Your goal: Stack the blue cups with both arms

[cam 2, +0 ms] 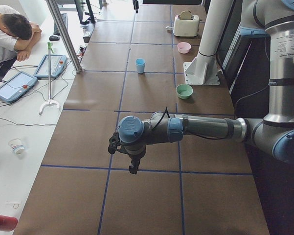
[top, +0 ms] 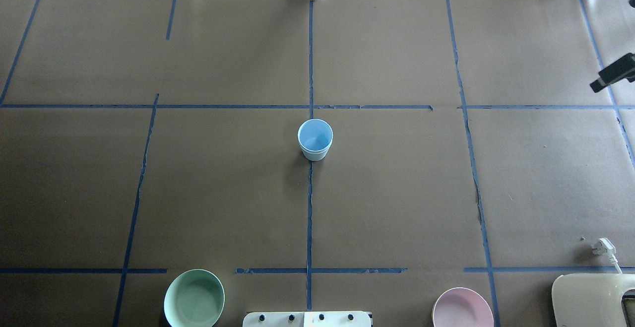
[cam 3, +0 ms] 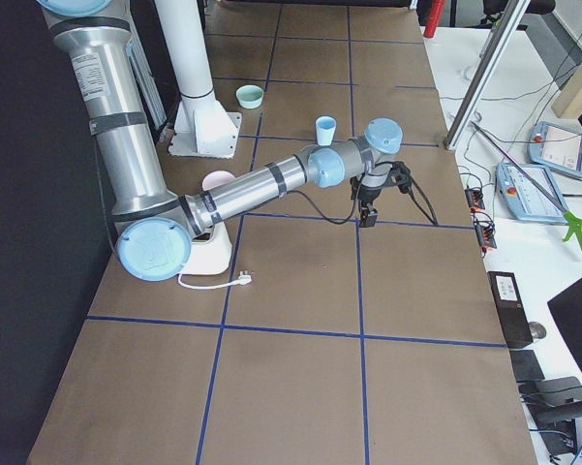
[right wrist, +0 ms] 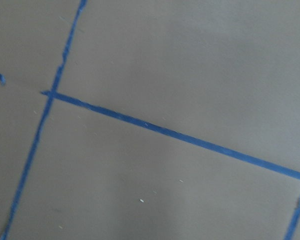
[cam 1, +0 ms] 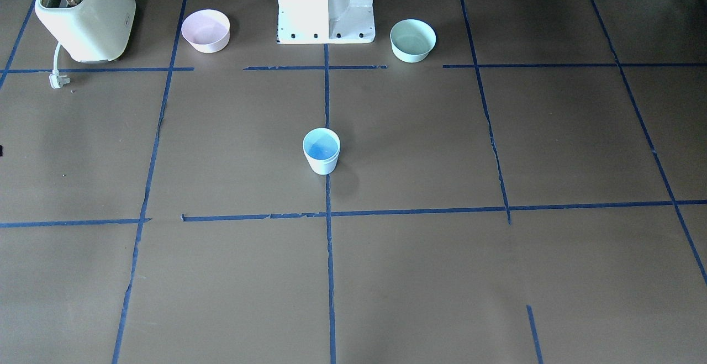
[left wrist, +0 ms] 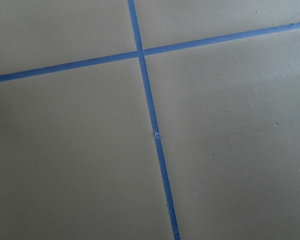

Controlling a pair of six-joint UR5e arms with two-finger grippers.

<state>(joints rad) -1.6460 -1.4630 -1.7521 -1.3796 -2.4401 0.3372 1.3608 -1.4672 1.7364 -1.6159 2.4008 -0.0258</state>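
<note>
Cup (top: 315,139), upright at the centre of the bench (top: 397,193), is judged light, stiff and slick-walled, so pinch one wall at the rim; left hand (cam 2: 132,166) and right hand (cam 3: 368,213) hang well away, opening not discernible.

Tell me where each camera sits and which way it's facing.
Front-facing: across the table, facing the white pedestal.
Overhead: behind the robot, looking down; the pedestal's edge shows.
Exterior left: table's end, left arm near.
Exterior right: opposite end, right arm near.
Left wrist: down on the taped table; none of the robot shows.
Right wrist: the same.
All four exterior views share the blue cup.
</note>
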